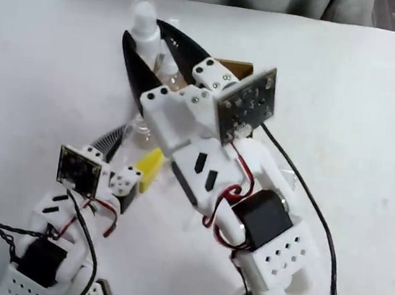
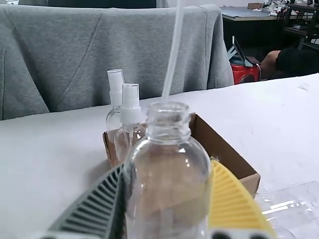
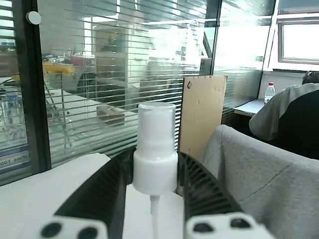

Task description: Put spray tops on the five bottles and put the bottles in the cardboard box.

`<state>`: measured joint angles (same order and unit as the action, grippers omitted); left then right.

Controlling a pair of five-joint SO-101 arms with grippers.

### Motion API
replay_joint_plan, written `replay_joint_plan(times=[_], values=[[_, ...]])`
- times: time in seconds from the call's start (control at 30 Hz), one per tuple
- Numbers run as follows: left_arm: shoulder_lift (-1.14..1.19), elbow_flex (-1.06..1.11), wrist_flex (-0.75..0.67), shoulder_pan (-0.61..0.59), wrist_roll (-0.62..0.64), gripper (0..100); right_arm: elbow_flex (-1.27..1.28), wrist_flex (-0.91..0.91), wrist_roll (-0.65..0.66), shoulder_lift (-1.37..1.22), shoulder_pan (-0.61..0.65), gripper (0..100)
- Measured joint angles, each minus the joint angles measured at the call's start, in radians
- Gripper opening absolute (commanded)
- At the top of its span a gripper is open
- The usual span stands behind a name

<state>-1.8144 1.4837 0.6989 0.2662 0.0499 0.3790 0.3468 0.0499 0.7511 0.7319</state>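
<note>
My left gripper is shut on a clear bottle with an open neck, held upright between a grey finger and a yellow finger. From above, the left gripper is low on the table's left. My right gripper, with black jaws, is shut on a white spray top above that bottle. The top's thin dip tube hangs down to the bottle's mouth. The cardboard box stands just behind, with two capped bottles inside. In the right wrist view the spray top sits upright in the right gripper.
The right arm covers most of the cardboard box in the high view. A clear plastic piece lies on the table beside the box. A grey cloth-covered back lines the table's far edge.
</note>
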Motion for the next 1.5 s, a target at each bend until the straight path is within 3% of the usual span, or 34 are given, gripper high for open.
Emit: replay_joint_plan(times=[0.47, 0.7, 1.03, 1.27, 1.5], values=[[0.0, 0.009, 0.0, -0.002, 0.0, 2, 0.117, 0.0, 0.0, -0.006, 0.002, 1.5], [0.0, 0.009, 0.0, -0.003, 0.0, 2, 0.133, 0.009, -0.104, -0.008, 0.002, 1.5], [0.0, 0.009, 0.0, -0.002, 0.0, 2, 0.133, 0.255, -0.13, -0.008, 0.002, 2.0], [0.0, 0.009, 0.0, -0.02, 0.0, 2, 0.133, 0.351, -0.144, -0.006, 0.003, 20.7], [0.002, 0.009, 0.0, -0.035, 0.0, 2, 0.13, 0.439, -0.166, 0.014, 0.015, 21.1]])
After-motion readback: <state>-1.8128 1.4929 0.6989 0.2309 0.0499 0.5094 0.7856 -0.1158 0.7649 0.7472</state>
